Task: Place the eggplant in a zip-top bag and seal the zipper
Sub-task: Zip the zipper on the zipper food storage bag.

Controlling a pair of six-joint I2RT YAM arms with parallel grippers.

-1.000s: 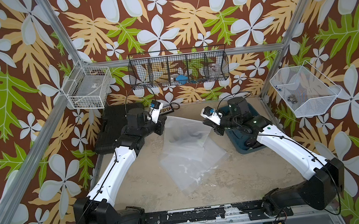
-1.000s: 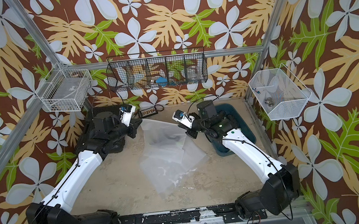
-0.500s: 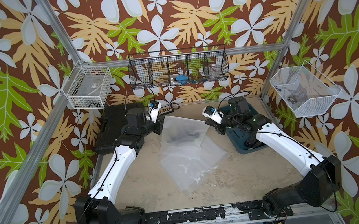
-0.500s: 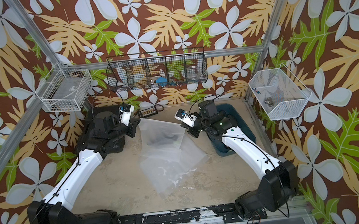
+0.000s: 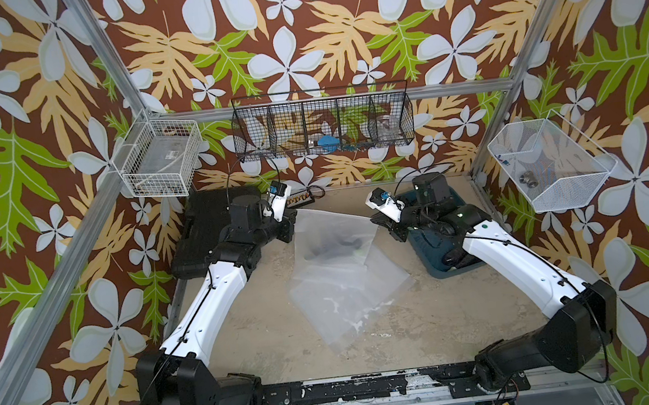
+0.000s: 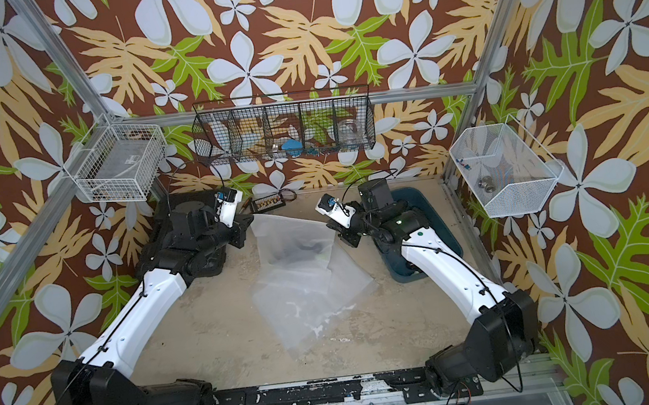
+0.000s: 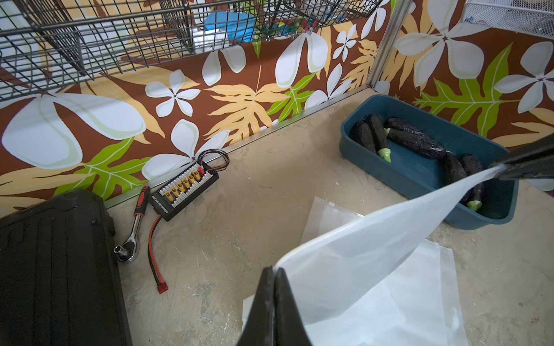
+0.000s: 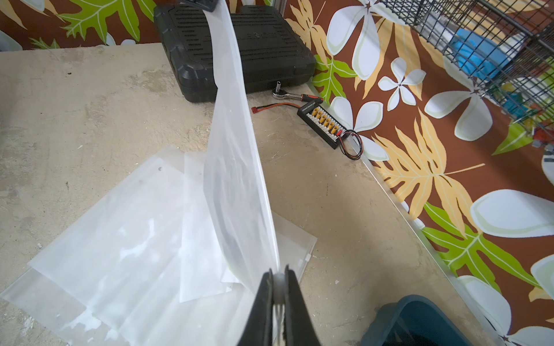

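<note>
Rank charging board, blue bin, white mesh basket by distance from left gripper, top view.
1. charging board, just behind the left gripper.
2. blue bin, over on the right.
3. white mesh basket, hung high at far right.

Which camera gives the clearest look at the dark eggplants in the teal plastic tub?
The left wrist view: the dark eggplants lie mostly uncovered in the teal plastic tub, green stems visible. In both top views the right arm covers most of the tub; the right wrist view catches only its corner.

Frosted bag taut — eggplant inside.
</note>
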